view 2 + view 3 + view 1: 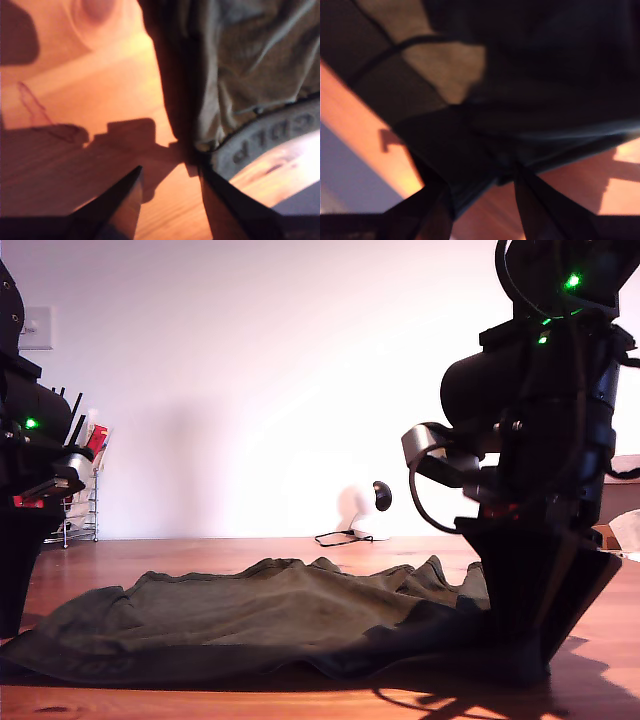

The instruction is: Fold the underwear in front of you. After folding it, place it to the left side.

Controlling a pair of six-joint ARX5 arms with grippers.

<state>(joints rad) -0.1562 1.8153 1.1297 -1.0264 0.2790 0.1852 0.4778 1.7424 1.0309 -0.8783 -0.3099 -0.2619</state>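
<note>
The underwear (250, 610) lies spread on the wooden table (300, 702), dark olive with a darker waistband (120, 665) along its near edge. My first gripper (12, 620) hangs at the exterior view's left, beside the waistband's end. In the first wrist view it (170, 172) is open, with the lettered waistband (260, 142) and the cloth's corner (240, 65) just beyond one fingertip. My second gripper (535, 665) is down on the cloth's end at the exterior view's right. Its jaws (480, 180) stand open with the dark cloth (520, 100) lying between them.
A small white round camera (365, 502) with a black cable (340, 537) stands at the back by the wall. A wire rack (80, 490) stands at the exterior view's back left. A cardboard box (612, 532) shows at its right edge.
</note>
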